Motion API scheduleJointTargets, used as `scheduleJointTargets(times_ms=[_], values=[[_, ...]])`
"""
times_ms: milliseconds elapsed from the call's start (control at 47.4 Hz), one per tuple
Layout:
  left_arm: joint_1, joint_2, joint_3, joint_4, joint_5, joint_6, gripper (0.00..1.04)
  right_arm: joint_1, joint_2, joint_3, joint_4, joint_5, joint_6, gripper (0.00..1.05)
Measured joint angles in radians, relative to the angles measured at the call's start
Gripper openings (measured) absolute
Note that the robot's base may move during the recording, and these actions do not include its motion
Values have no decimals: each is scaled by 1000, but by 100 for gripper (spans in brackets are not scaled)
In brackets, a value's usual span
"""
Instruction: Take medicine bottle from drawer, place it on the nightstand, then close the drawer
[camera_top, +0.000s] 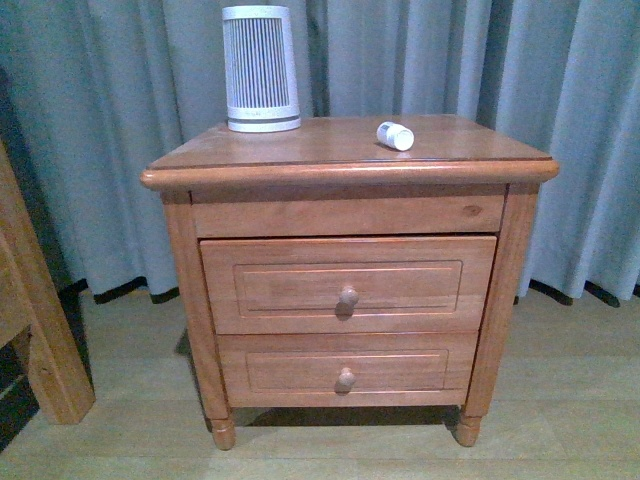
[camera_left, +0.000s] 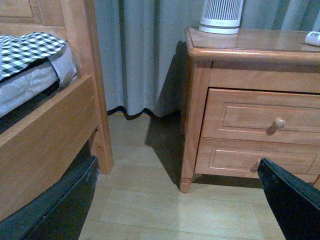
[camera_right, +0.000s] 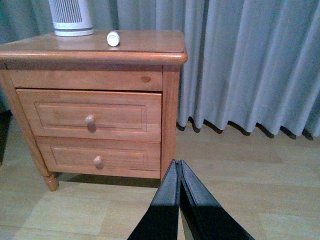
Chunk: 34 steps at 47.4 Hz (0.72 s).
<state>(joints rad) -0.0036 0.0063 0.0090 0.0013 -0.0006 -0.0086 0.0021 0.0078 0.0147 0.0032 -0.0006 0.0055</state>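
Left gripper (camera_left: 177, 200): low near the floor, jaws spread wide, empty.
Right gripper (camera_right: 179, 172): low, off the nightstand's (camera_top: 350, 172) right side, fingers pressed together, empty.
Medicine bottle (camera_top: 395, 135): lying on its side on top, toward the front, right of centre.
Drawer (camera_top: 348, 284): front flush, interior hidden.
Ribbed white device (camera_top: 260, 68): upright near the back edge.

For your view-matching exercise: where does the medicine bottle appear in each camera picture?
Front view: medicine bottle lying on the nightstand top, right of the ribbed white device.
Left wrist view: just its end at the picture's edge.
Right wrist view: on the top.
Shared landmark: the device.
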Motion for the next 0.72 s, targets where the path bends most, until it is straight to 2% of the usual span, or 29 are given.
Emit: scheduleJointTargets(times_ms=[63,148,253,379,527,717], values=[[0,0,0,0,0,0,98,0,0,0,0,0,-2,4],[0,0,0,0,0,0,98,0,0,0,0,0,-2,23],[0,0,0,0,0,0,98,0,0,0,0,0,-2,40],[0,0,0,0,0,0,98,0,0,0,0,0,-2,70],[0,0,0,0,0,0,98,0,0,0,-1,0,-2,99],[0,0,0,0,0,0,98,0,0,0,-1,0,-2,98]])
